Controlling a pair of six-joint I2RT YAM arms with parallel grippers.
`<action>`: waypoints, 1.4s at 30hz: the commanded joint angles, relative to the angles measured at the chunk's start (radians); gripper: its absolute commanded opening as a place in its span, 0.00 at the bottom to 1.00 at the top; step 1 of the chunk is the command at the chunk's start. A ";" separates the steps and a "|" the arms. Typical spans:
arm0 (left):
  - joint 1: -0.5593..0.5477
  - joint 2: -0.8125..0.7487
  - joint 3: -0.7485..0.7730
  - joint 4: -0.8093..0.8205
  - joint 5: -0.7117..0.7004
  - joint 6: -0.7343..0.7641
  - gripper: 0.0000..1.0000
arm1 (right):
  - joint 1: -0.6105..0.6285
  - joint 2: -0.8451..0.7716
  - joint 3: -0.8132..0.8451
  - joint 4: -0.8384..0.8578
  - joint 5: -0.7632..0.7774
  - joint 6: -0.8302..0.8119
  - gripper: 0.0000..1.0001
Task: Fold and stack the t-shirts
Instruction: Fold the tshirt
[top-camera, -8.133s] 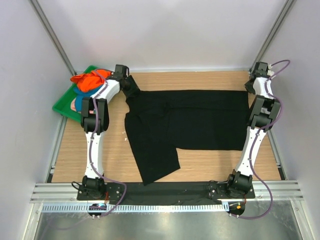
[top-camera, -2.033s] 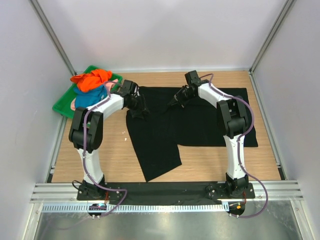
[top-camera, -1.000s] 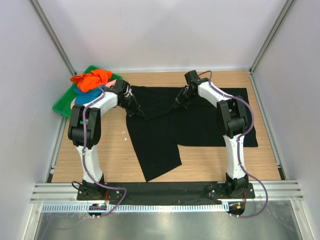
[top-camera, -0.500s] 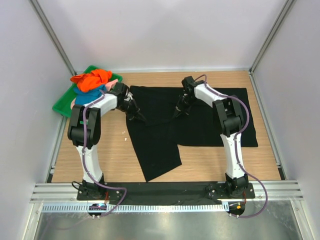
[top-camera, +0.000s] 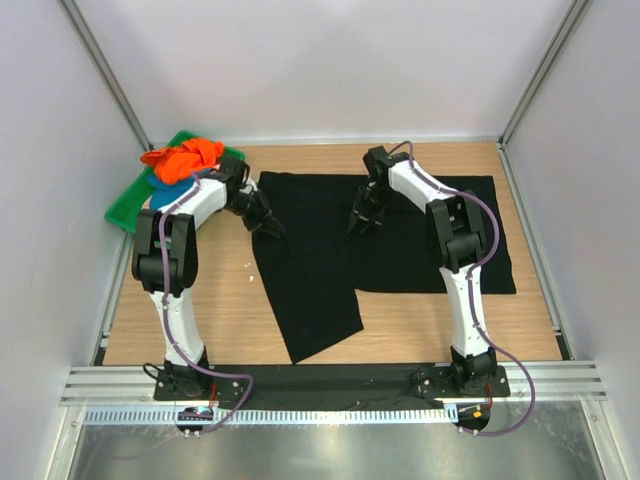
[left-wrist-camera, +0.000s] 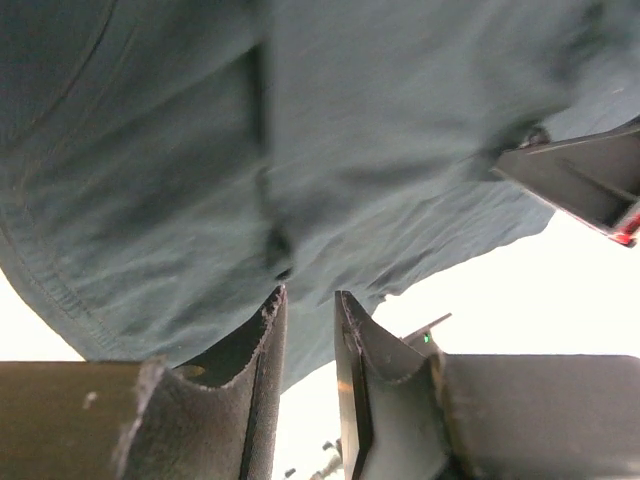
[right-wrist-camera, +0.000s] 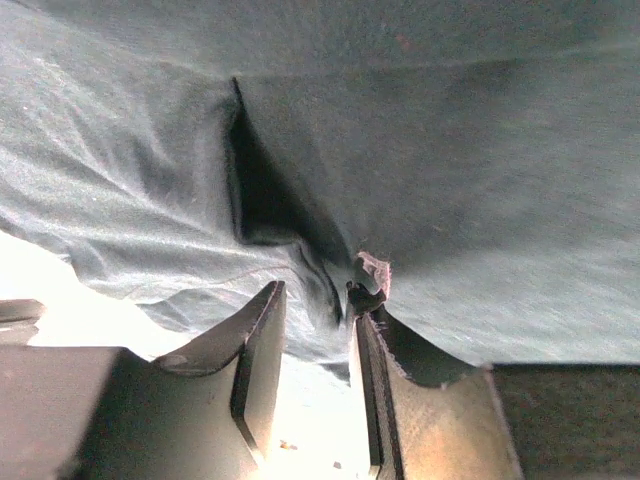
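Barely parted — left fingers (left-wrist-camera: 245, 395) above, right fingers (right-wrist-camera: 258, 345) touch black t-shirt (top-camera: 400, 262)

You are looking at a black t-shirt (top-camera: 420, 225) of soft, matt knit cloth with stitched hems. The orange t-shirt (top-camera: 185, 158) is matt cloth too. The table (top-camera: 200, 300) is smooth wood, the tray (top-camera: 122, 208) slightly glossy plastic, the rail (top-camera: 560, 380) brushed metal.
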 joint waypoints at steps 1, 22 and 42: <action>0.005 -0.062 0.109 -0.004 -0.024 0.057 0.27 | -0.002 -0.070 0.116 -0.089 0.135 -0.082 0.38; -0.076 0.197 0.307 0.187 -0.346 -0.051 0.48 | -0.117 0.011 0.228 0.074 0.620 -0.264 0.41; -0.034 0.326 0.537 -0.007 -0.497 0.050 0.60 | -0.147 0.209 0.466 0.071 0.560 -0.298 0.45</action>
